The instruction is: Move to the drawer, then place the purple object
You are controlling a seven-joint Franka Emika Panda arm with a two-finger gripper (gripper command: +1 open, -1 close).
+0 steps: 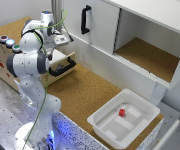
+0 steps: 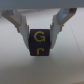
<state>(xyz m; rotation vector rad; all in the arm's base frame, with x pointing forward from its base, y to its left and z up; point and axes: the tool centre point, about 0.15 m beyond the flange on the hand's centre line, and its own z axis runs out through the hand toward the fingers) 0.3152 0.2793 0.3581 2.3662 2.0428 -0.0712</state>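
A robotics lab mocked up as a kitchen: a white Franka arm (image 1: 27,65) is bolted to a perforated metal mounting plate (image 1: 2,112), beside a cork-topped surface (image 1: 82,92) with white cabinets (image 1: 102,25), a white plastic tray (image 1: 124,119) and a box of coloured push buttons (image 1: 9,42)

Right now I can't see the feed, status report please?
Gripper shut on purple block. Arm over open drawer, block not yet placed. Drawer interior hidden by arm; can't tell about obstructions.
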